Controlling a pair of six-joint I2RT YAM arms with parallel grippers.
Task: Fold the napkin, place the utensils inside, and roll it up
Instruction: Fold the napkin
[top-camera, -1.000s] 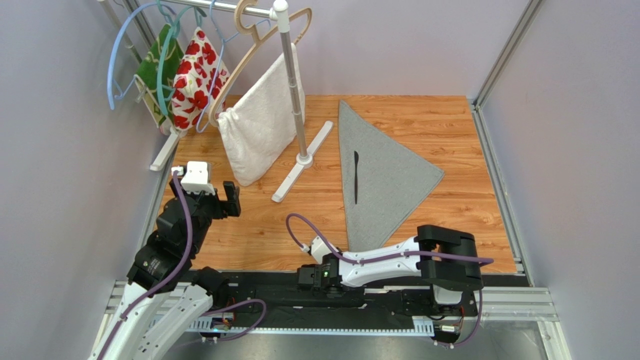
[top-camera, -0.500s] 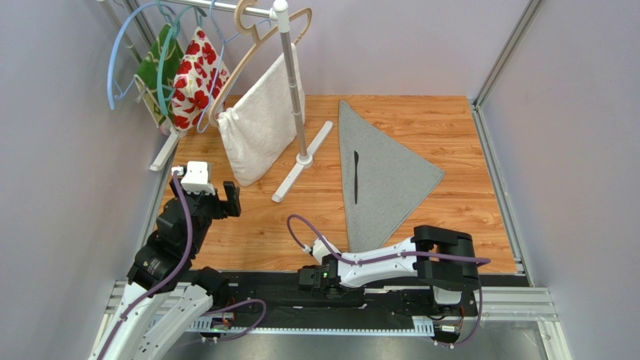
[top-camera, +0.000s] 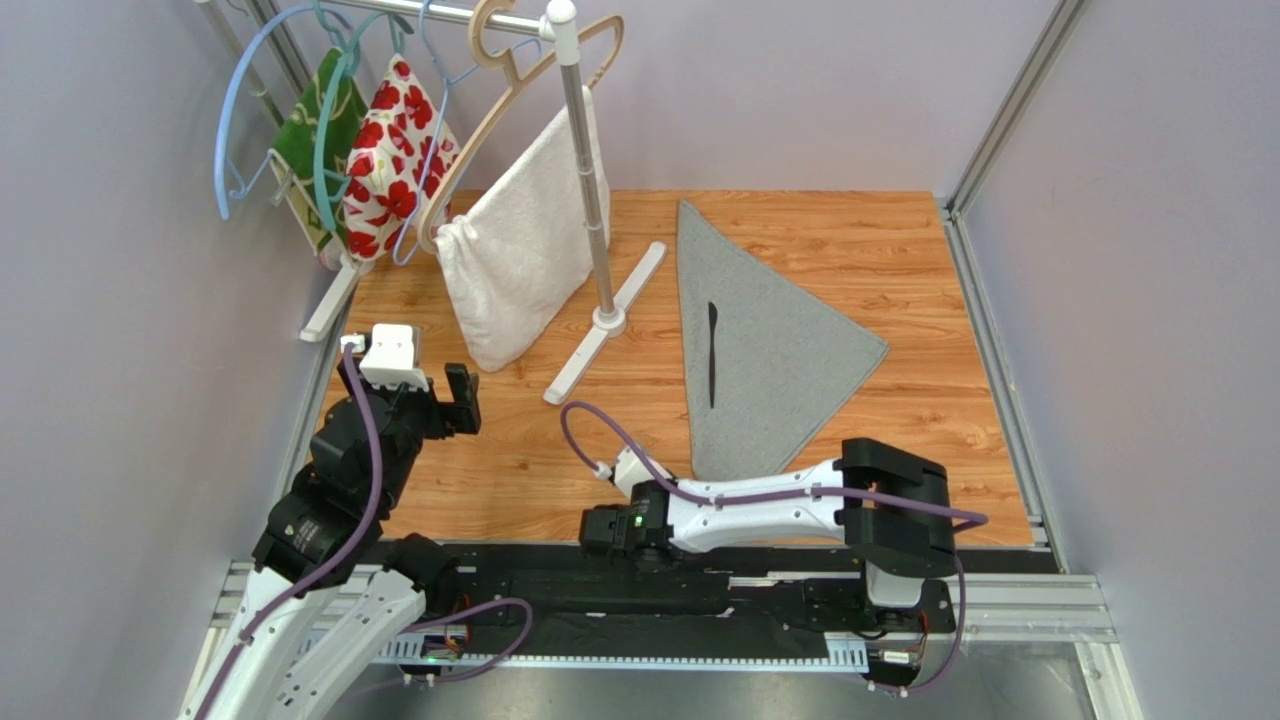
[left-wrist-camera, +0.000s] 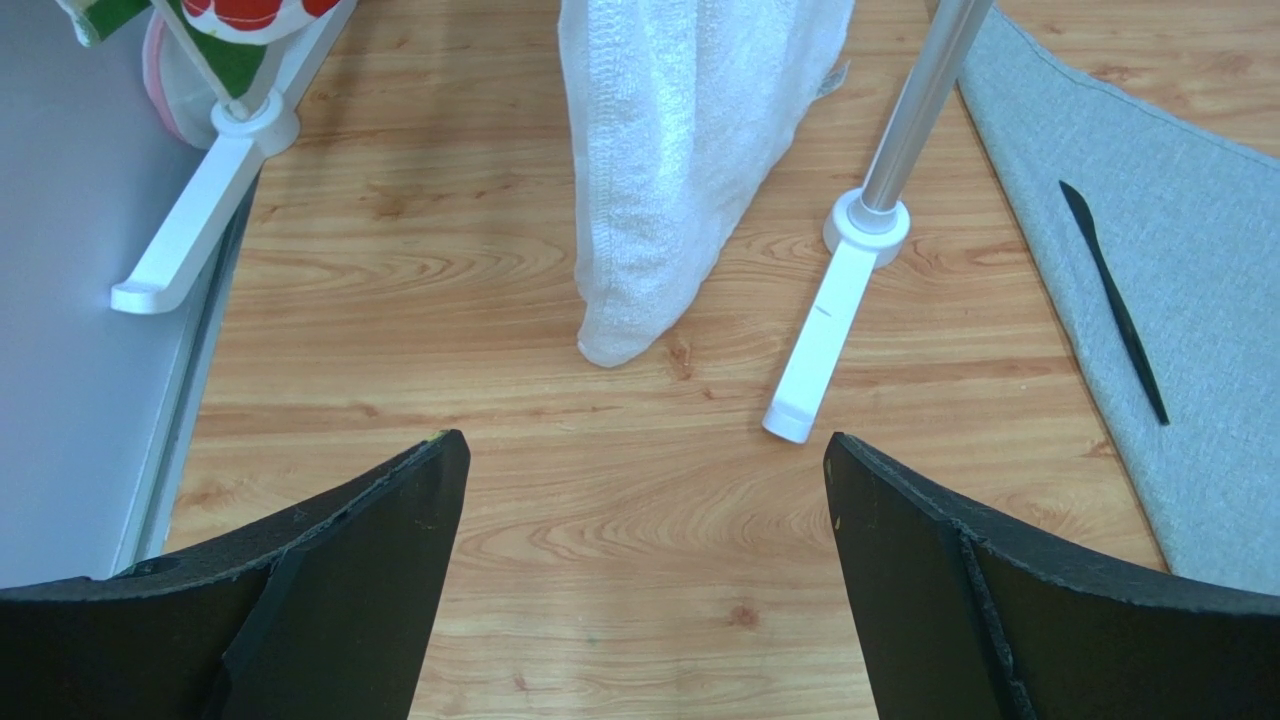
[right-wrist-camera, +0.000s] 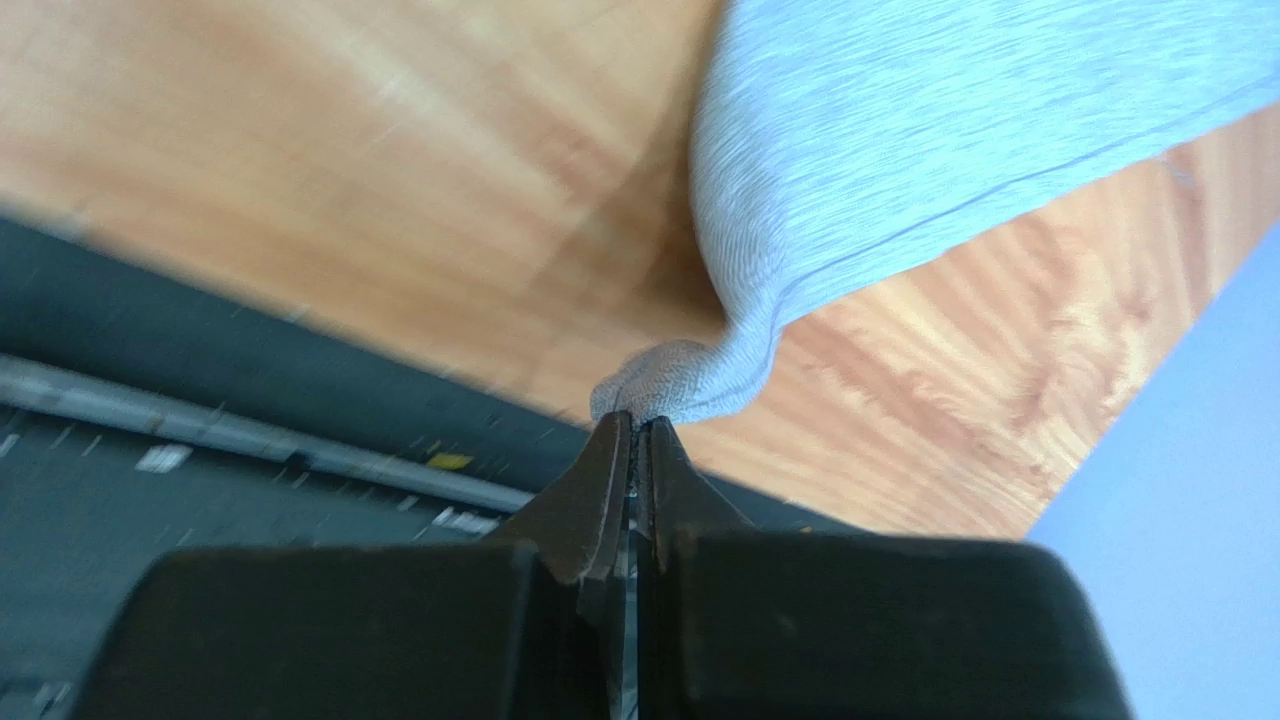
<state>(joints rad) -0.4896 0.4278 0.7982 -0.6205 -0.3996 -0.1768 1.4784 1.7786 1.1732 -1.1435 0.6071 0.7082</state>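
Left of frame, the left gripper (left-wrist-camera: 643, 444) hangs wide open, empty, clear of the work. Bottom centre, the right gripper (right-wrist-camera: 634, 428) pinches the near corner of the triangle-folded napkin (top-camera: 774, 360), utensil (top-camera: 712, 354) lying near its left edge, apparently to begin rolling.

Your two arms share one build: black joint housings linked by white shells, each trailed by a purple cable (top-camera: 565, 423). The left arm (top-camera: 308, 518) carries a boxy white block (top-camera: 394, 356) at its wrist. The left hand (left-wrist-camera: 639, 585) has broad, matte black fingers (left-wrist-camera: 338, 600) with slanted inner edges. The right arm (top-camera: 766, 510) ends in a right hand (right-wrist-camera: 633, 431) of slim black tips.
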